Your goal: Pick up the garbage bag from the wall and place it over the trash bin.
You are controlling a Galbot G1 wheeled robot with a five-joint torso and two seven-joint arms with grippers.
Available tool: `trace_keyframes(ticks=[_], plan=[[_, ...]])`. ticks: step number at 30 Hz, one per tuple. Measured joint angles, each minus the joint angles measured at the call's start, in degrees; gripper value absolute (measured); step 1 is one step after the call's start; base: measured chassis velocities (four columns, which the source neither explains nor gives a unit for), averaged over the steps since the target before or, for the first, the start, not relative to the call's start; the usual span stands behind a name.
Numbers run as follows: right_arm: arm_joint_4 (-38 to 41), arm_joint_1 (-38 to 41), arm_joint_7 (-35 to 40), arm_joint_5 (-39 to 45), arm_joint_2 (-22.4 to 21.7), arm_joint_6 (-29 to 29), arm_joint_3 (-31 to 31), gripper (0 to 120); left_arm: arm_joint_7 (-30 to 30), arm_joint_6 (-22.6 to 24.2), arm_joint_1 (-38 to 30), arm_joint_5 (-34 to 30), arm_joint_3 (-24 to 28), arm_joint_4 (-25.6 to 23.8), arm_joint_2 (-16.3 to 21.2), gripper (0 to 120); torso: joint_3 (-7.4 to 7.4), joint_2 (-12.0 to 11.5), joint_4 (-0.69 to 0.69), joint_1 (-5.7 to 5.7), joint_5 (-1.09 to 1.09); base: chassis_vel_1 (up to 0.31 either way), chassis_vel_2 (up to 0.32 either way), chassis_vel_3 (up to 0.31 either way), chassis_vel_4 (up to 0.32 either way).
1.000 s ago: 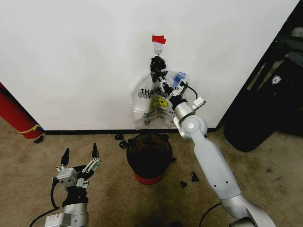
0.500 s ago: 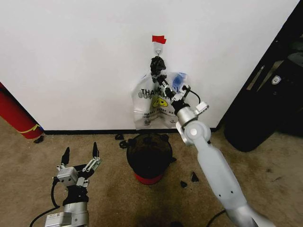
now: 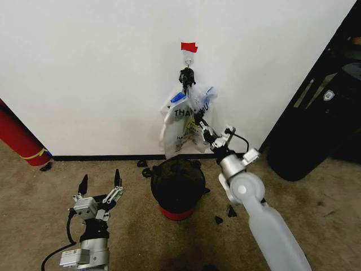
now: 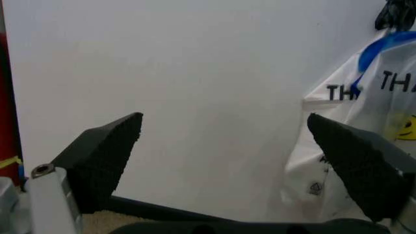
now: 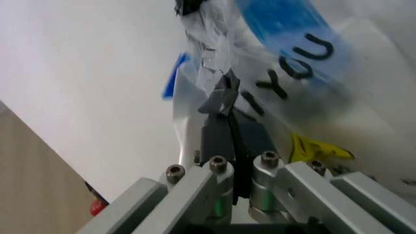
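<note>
The bag [image 3: 186, 121] hangs against the wall [image 3: 90, 68] from a small hook [image 3: 188, 58] just under a strip of red tape [image 3: 189, 47], its black-tied top bunched below the hook so the body drapes down with the bin [image 3: 178, 183] directly beneath it on the carpet [image 3: 45, 192]; that placement looks meant to make the transfer a short drop. The right gripper [image 3: 198, 116] reaches up to the bag's side, and in the right wrist view its fingers [image 5: 224, 122] are pressed together on a fold of the film below the knot, a pinch that grips the thin plastic without needing the handles. The bag looks twisted and pulled in toward that pinch, though its top is not yet off the hook. The left gripper [image 3: 100, 183] is held well above the floor, left of the bin, pointing at the wall with its fingers spread wide, touching nothing; probably it waits to help spread the bag's mouth.
</note>
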Motion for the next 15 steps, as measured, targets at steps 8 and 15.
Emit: trace_keyframes(ticks=[8,15], plan=[[3.8,-5.7,-0.9,-4.6,-0.5,0.2,1.9,0,0.0,0.1,-0.7,-0.2,0.8,0.7,0.6,100,0.00,0.0,0.00,0.00,0.00,0.000,0.000,0.000,0.000],[5.8,-9.7,-2.3,-9.1,-1.3,1.7,3.0,0,0.0,0.2,-1.2,-0.6,1.3,1.0,1.1,100,0.00,0.0,0.00,0.00,0.00,0.000,0.000,0.000,0.000]])
